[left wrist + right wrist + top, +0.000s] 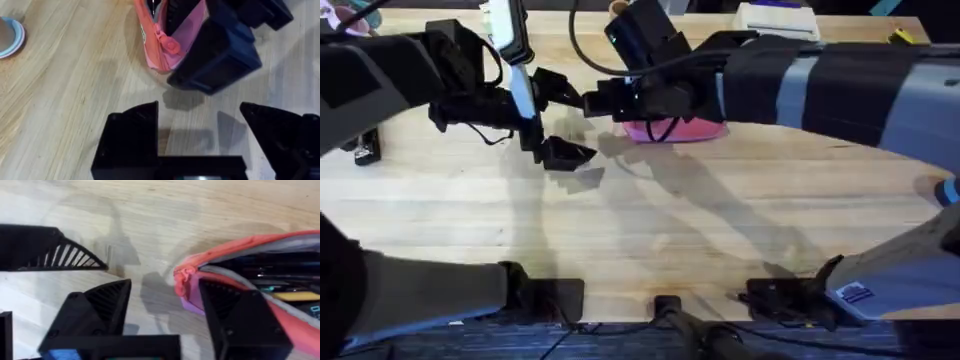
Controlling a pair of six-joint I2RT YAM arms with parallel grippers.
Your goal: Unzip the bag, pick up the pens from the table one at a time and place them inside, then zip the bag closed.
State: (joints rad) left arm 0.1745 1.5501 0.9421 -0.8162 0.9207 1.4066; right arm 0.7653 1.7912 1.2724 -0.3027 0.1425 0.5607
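The pink bag (685,129) lies on the table (650,220) at the middle back, mostly under my right arm. In the right wrist view the bag (235,247) gapes open, with dark pens (265,272) lying inside. My right gripper (165,315) is open at the bag's end, one finger (240,320) above its pink edge. In the overhead view the right gripper (622,105) sits just left of the bag. My left gripper (560,152) hovers open and empty a little in front of it. The left wrist view shows the left gripper (200,135) facing the bag's zipper pull (170,46).
A small black object (365,150) lies near the table's left edge. A white box (775,18) and a yellow item (900,37) sit at the back right. A blue-rimmed round thing (7,37) stands off to one side of the bag.
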